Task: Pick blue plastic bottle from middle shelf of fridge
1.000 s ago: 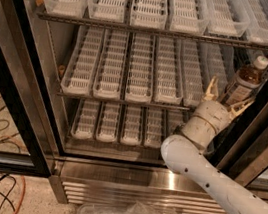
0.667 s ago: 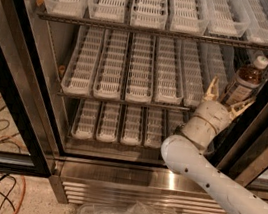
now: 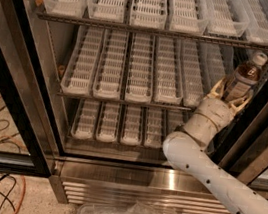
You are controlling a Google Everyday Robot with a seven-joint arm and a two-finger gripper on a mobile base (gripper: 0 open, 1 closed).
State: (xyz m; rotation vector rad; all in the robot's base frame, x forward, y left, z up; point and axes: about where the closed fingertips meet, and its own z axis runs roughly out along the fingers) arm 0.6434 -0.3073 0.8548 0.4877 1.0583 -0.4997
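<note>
landmark: middle shelf [image 3: 125,100], wire rack carrying six ribbed lane trays inside the fridge [image 3: 163,180].
blue plastic bottle [image 3: 243,76]: upright at the right end of the middle shelf, past the last tray, close to the black door frame [image 3: 266,99]; white cap up, body exposed to a frontal approach.
end effector [image 3: 230,96]: at the right front edge of the middle shelf, closing, fingers [image 3: 217,88] to either side of the bottle's lower body; contact not discernible.
arm [image 3: 201,162]: rising from below the middle shelf, angled upward, probably to clear the rack's front rail.
step judged: gripper closing on the bottle; lift-out not yet done.
risk judged: slim, tall body likely to tip toward the frame if nudged during closure.
</note>
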